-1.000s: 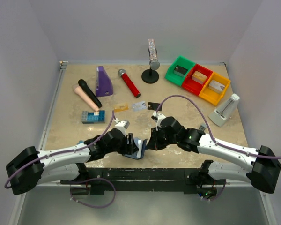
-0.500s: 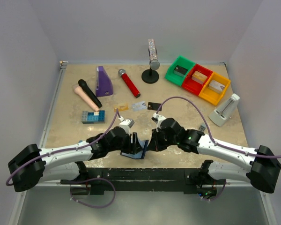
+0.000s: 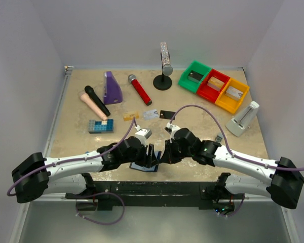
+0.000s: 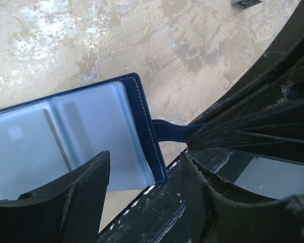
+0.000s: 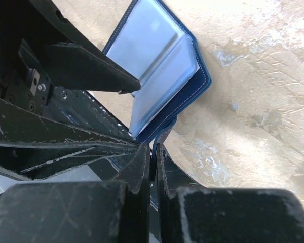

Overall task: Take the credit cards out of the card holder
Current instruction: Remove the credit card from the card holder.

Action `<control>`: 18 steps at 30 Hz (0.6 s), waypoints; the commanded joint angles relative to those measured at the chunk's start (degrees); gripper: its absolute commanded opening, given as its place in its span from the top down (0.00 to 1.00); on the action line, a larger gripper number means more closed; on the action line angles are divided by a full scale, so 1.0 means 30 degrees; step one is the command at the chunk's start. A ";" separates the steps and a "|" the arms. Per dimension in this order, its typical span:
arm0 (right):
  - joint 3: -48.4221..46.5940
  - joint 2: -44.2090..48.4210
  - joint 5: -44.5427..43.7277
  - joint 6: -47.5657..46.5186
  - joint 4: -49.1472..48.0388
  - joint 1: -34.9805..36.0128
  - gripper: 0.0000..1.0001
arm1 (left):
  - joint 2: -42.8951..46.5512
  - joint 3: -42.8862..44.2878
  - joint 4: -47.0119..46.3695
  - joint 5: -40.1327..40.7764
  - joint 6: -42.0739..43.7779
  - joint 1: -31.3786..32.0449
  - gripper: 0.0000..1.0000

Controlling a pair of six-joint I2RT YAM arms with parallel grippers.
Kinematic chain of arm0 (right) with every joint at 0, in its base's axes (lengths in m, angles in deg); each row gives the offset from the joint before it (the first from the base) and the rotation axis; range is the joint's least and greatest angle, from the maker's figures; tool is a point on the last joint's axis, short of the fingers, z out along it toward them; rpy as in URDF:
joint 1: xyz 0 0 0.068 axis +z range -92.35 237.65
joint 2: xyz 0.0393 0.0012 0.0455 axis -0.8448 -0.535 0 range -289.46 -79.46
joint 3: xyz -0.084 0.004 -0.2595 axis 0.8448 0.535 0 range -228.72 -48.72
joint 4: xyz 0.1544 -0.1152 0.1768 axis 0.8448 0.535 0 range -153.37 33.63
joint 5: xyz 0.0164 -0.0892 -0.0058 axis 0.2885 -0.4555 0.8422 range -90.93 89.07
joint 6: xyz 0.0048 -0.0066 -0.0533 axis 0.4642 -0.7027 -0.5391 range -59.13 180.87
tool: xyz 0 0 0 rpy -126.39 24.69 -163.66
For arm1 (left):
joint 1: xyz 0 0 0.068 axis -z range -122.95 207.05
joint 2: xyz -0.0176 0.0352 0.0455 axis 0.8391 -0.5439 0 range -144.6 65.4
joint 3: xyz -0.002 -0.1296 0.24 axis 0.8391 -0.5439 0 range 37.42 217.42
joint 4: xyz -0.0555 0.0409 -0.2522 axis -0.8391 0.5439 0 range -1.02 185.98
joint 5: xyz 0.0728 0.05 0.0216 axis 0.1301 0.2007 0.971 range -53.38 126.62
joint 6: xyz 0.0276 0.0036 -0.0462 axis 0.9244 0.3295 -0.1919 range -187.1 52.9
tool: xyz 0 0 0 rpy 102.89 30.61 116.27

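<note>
Right fingers (image 5: 175,177) pinch the card holder (image 5: 152,50); left fingers (image 4: 76,187) spread wide.

The table (image 3: 71,126) is viewed from high above and behind. Both wrist cameras are pointed down, close in, at the open card holder (image 4: 96,126), shared by all views.

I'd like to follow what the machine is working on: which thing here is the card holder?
Go to the near edge of the table, about the middle. The card holder lies open there: a dark navy folding wallet with pale blue-grey pockets and a strap tab. The studded blue brick block farther back on the left is chunky and has no pockets.
</note>
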 commanded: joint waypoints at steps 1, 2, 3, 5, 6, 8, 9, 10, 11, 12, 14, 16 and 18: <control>0.0064 0.0639 -0.0559 -0.0454 -0.0122 -0.0286 1.00 | 0.0451 0.0752 0.0751 0.1237 0.0603 0.0104 0.38; 0.0093 0.0698 -0.0559 -0.0483 -0.0034 -0.0374 1.00 | 0.0509 0.0723 0.0869 0.1442 0.0662 0.0104 0.38; 0.0122 0.0698 -0.0559 -0.0483 -0.0005 -0.0404 1.00 | 0.0539 0.0694 0.0957 0.1560 0.0692 0.0104 0.39; 0.0151 0.0728 -0.0559 -0.0483 0.0083 -0.0579 1.00 | 0.0510 0.0693 0.1220 0.1823 0.0780 0.0104 0.39; 0.0123 0.0757 -0.0559 -0.0454 0.0084 -0.0638 1.00 | 0.0510 0.0693 0.1280 0.1912 0.0838 0.0104 0.39; 0.0181 0.0786 -0.0501 -0.0454 0.0113 -0.0755 1.00 | 0.0335 0.0693 0.1484 0.2088 0.0897 0.0104 0.39; 0.0152 0.0844 -0.0471 -0.0454 0.0113 -0.0756 1.00 | 0.0305 0.0723 0.1543 0.2117 0.0955 0.0104 0.39; 0.0123 0.0874 -0.0413 -0.0483 0.0113 -0.0785 1.00 | 0.0189 0.0752 0.1573 0.2147 0.1014 0.0104 0.39; 0.0065 0.0932 -0.0383 -0.0483 0.0084 -0.0785 1.00 | 0.0159 0.0752 0.1573 0.2147 0.1043 0.0104 0.39; 0.0006 0.0933 -0.0296 -0.0483 0.0055 -0.0785 1.00 | 0.0100 0.0810 0.1573 0.2147 0.1073 0.0104 0.39; -0.0053 0.0962 -0.0062 -0.0483 0.0084 -0.0756 1.00 | 0.0013 0.0810 0.1398 0.2059 0.1102 0.0104 0.39; -0.0112 0.0962 -0.0003 -0.0512 0.0142 -0.0756 1.00 | -0.0017 0.0869 0.1193 0.1971 0.1131 0.0104 0.39; -0.0141 0.0933 0.0056 -0.0513 0.0142 -0.0756 1.00 | -0.0134 0.0986 0.1105 0.1854 0.1160 0.0104 0.38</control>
